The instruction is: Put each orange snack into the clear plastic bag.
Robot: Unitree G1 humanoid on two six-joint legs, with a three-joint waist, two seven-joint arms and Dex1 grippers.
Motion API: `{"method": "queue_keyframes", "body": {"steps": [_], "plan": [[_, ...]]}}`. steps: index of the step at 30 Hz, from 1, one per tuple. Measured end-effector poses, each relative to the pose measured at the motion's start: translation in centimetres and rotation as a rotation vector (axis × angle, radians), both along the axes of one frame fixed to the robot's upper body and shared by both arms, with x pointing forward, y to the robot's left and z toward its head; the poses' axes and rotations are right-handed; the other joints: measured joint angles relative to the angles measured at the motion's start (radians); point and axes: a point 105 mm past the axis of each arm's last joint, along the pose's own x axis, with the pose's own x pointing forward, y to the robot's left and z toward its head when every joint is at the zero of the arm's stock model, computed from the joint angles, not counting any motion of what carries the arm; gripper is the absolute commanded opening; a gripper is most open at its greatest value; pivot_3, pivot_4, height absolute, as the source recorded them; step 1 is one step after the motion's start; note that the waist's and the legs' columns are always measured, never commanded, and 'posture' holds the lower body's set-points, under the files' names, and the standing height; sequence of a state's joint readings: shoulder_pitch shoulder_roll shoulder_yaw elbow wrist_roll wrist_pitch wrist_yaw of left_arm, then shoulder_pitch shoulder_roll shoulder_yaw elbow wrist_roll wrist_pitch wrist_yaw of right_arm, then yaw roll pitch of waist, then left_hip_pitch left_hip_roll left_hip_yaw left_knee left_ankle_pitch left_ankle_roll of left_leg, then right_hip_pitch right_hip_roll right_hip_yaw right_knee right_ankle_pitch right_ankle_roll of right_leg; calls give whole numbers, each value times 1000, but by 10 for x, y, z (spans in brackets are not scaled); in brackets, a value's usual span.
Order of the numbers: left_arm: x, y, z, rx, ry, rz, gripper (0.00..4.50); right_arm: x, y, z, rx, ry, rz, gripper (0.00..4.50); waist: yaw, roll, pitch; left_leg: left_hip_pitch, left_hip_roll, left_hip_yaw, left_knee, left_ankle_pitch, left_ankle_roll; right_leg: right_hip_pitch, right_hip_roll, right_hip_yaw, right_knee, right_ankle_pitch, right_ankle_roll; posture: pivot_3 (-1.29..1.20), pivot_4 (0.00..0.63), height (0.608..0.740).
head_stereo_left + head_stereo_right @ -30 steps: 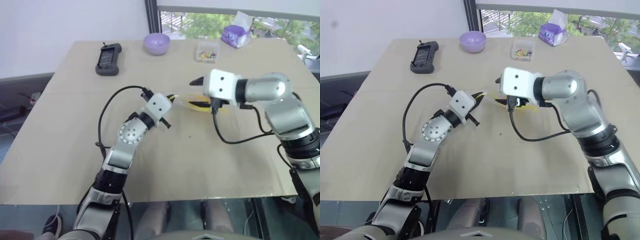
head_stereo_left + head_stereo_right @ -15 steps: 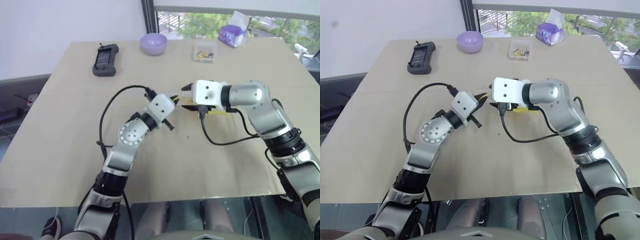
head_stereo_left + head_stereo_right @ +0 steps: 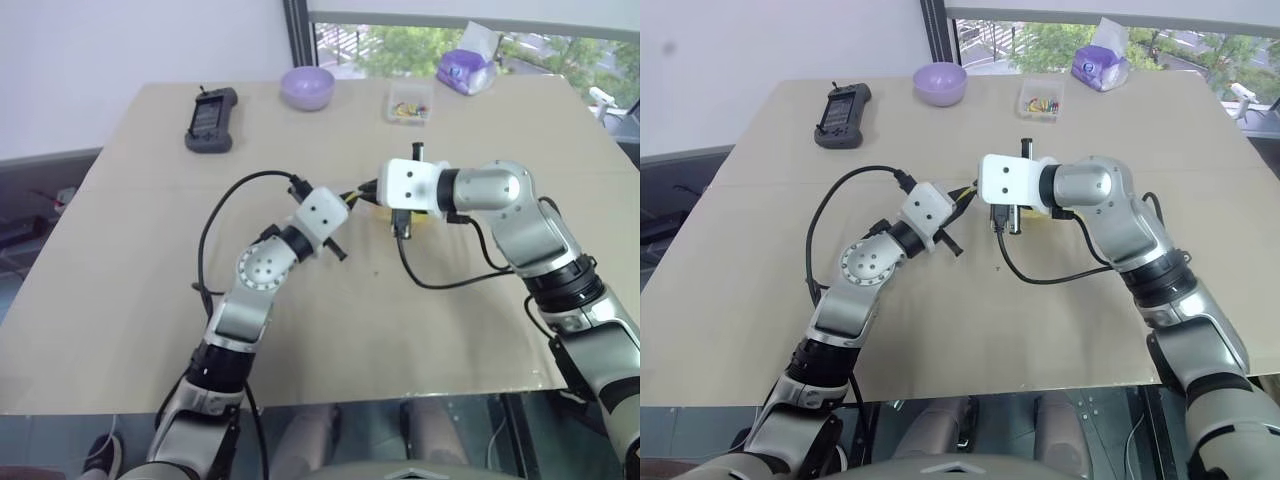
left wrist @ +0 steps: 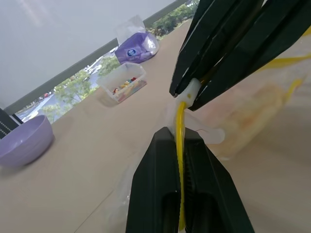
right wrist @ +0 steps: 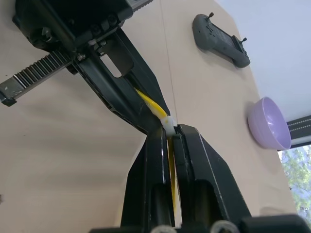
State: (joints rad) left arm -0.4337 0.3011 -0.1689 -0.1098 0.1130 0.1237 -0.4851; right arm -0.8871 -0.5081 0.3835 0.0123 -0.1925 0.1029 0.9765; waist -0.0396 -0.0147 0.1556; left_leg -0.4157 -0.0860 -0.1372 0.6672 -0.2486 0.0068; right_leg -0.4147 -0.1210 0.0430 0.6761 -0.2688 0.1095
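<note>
both arms reach in over the middle of the table, tips nearly meeting. the left gripper (image 4: 181,145) points forward and to the right, fingers pinched shut on the bag (image 4: 252,109) at its yellow strip. the right gripper (image 5: 169,138) angles left and slightly down, clamped on the same strip.

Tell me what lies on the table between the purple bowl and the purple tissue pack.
A small clear box of colourful bits lies between the purple bowl and the tissue pack, seen in the left eye view.
</note>
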Motion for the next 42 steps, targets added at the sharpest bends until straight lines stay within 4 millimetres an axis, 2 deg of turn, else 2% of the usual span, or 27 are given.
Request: {"method": "queue_keyframes", "body": {"steps": [17,29,35,42], "plan": [[5,-2,3,36,-73,46,0,-2,-13,-3,-46,5,-45,58,1,0,0,0,0,0,0,0,0,0,0,0,0,0,0,0,150,740],[17,12,0,68,-100,157,0,2,-33,-9,-56,37,-144,58,2,0,0,0,0,0,0,0,0,0,0,0,0,0,0,0,150,740],[26,25,-4,82,-87,234,0,4,-52,-15,-72,58,-214,58,5,0,0,0,0,0,0,0,0,0,0,0,0,0,0,0,150,740],[33,41,0,65,-63,318,0,8,-88,-14,-88,71,-334,58,5,0,0,0,0,0,0,0,0,0,0,0,0,0,0,0,150,740]]}}
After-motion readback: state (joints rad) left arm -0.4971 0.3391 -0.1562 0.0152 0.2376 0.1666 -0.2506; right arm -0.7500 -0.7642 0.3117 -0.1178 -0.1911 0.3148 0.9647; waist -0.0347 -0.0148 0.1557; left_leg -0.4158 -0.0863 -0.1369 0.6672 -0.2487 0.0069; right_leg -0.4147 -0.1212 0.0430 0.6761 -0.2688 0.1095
